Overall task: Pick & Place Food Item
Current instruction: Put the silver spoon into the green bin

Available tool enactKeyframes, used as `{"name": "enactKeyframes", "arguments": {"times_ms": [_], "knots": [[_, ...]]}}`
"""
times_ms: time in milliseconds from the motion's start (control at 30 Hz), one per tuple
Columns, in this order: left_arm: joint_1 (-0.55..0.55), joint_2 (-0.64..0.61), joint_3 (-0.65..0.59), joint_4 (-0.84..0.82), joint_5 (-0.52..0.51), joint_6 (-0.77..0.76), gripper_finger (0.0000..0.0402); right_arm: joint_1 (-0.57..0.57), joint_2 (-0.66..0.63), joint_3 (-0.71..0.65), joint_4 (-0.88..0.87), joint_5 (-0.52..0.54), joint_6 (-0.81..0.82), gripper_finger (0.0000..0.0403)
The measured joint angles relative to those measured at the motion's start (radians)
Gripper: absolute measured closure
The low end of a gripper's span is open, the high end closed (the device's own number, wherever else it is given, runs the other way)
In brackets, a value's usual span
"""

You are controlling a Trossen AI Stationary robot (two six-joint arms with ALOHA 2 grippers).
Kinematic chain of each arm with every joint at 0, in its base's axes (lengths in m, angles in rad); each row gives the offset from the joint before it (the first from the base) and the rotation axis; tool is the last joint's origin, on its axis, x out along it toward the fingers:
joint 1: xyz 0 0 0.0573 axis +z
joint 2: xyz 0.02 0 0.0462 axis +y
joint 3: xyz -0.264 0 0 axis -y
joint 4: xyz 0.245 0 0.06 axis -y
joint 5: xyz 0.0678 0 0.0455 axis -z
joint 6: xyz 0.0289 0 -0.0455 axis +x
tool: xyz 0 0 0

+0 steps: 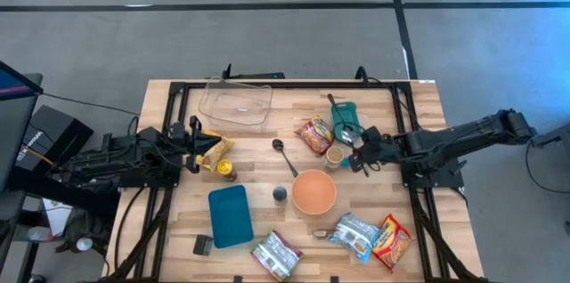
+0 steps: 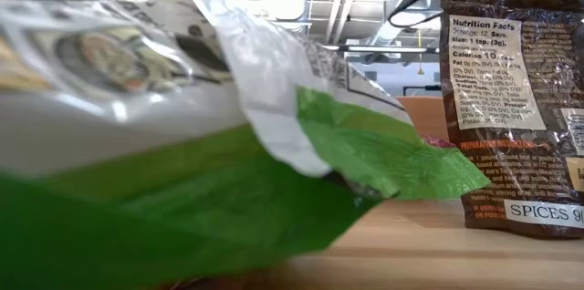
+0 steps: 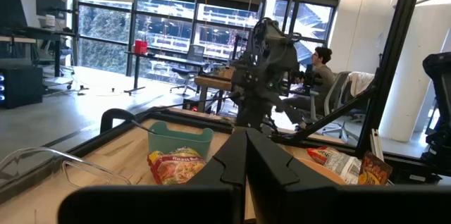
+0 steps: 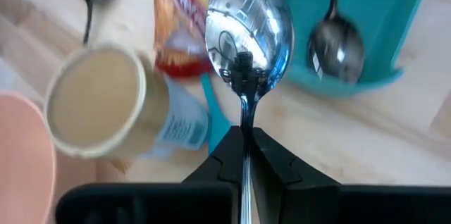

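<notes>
My right gripper (image 1: 359, 152) (image 4: 244, 143) is shut on a shiny metal spoon (image 4: 246, 27), which it holds over the table beside a paper cup (image 4: 99, 104) (image 1: 335, 156) with tan contents. A red snack packet (image 1: 314, 134) lies next to the cup. Behind them stands a teal bin (image 1: 344, 118) with another spoon (image 4: 337, 41) in it. My left gripper (image 3: 246, 160) (image 1: 191, 148) is shut on nothing at the table's left, next to a yellow-brown bag (image 1: 216, 151). My right gripper pinches the spoon's handle (image 4: 244, 120) between its two fingers. The handle runs along the fingers and the bowl (image 4: 248, 23) sticks out ahead of them. The fingers slant down from the table's right. The spoon is clear of the table.
An orange bowl (image 1: 313, 191), a dark spoon (image 1: 285, 156) and a small dark can (image 1: 280, 194) sit mid-table. A clear tub (image 1: 236, 103) is at the back, a teal lid (image 1: 230, 214) in front. Snack packets (image 1: 276, 254) (image 1: 354, 235) (image 1: 392, 240) lie near the front edge.
</notes>
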Motion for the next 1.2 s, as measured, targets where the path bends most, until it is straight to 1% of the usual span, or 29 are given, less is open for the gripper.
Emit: {"name": "enactKeyframes", "arguments": {"times_ms": [167,433,633,900,1067,1200], "knots": [[0.0,0.0,0.0,0.0,0.0,0.0,0.0401,-0.063,-0.038,0.0,0.062,0.054,-0.102,0.0395],[0.0,0.0,0.0,0.0,0.0,0.0,0.0401,-0.215,-0.041,0.001,0.268,0.059,-0.316,0.0395],[0.0,0.0,0.0,0.0,0.0,0.0,0.0401,-0.34,-0.024,0.001,0.362,0.072,-0.461,0.0395],[0.0,0.0,0.0,0.0,0.0,0.0,0.0401,-0.492,-0.021,0.001,0.385,0.072,-0.537,0.0395],[0.0,0.0,0.0,0.0,0.0,0.0,0.0401,-0.544,0.039,0.001,0.437,0.069,-0.561,0.0395],[0.0,0.0,0.0,0.0,0.0,0.0,0.0401,-0.559,0.122,0.001,0.476,0.044,-0.585,0.0395]]}}
